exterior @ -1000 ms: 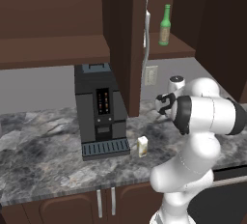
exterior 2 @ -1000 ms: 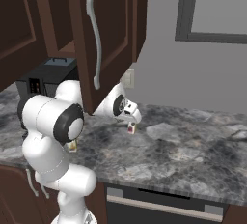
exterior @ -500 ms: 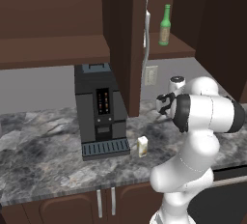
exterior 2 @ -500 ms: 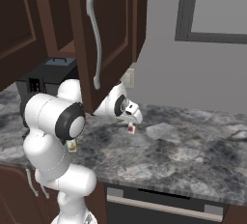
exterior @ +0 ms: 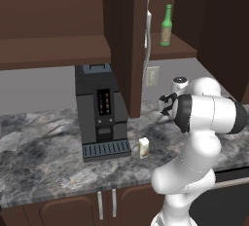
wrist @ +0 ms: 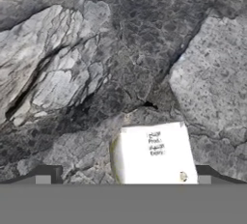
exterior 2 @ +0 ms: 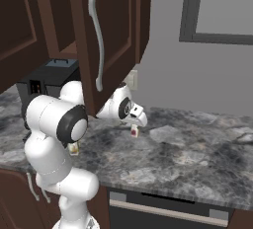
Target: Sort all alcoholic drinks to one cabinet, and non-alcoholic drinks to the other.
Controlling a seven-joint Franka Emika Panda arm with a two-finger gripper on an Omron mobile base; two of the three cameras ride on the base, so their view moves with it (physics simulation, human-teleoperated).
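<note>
Its claw (wrist: 123, 179) spread wide, the arm hovers above the white carton (wrist: 154, 153) on the marble table (wrist: 72, 73), while the green bottle (exterior: 166, 25) stands on the cabinet shelf (exterior: 177, 49).

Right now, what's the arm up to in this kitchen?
The gripper hangs open just above the white carton with the red mark on the marble counter, holding nothing. The green bottle already stands on the wall cabinet shelf. The cream carton sits beside the coffee machine.
</note>
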